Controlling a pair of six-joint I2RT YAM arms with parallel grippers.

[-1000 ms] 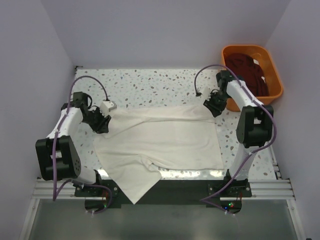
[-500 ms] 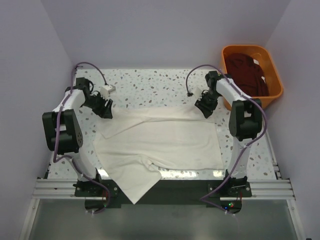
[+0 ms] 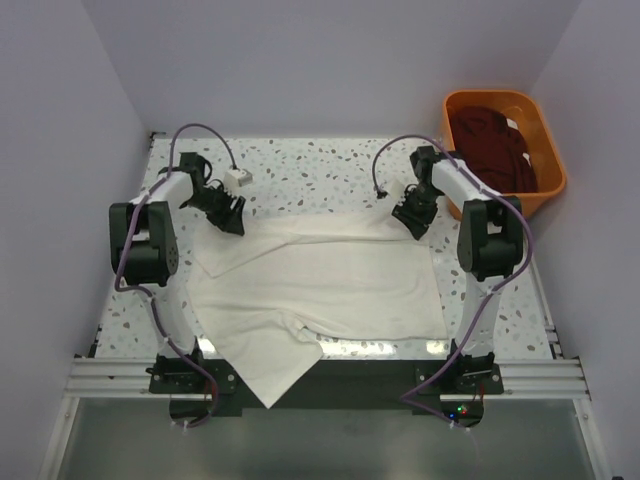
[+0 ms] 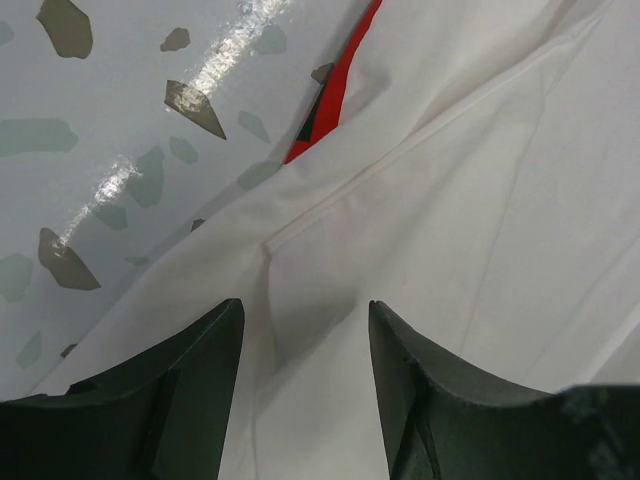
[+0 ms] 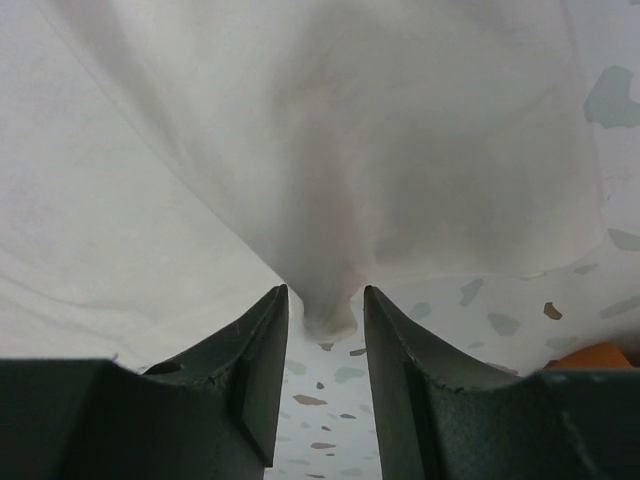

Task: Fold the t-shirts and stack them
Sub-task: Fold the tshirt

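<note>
Cream-white t-shirt (image 3: pixel 320 285) lies spread flat, a seam running between the left gripper (image 4: pixel 300 330)'s spread fingers. The right gripper (image 5: pixel 325 300) straddles a bunched fold at its far edge, bare speckled table (image 3: pixel 310 165) beyond both.

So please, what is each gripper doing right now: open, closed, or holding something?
Left gripper: open, jaws apart over the cream-white t-shirt, nothing pinched.
Right gripper: partly open, closing on a bunched fold of the same shirt.

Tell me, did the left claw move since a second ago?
Yes. In the top view the left claw slid right and toward the back wall, farther from the table's left edge, along the white shirt's far edge.
</note>
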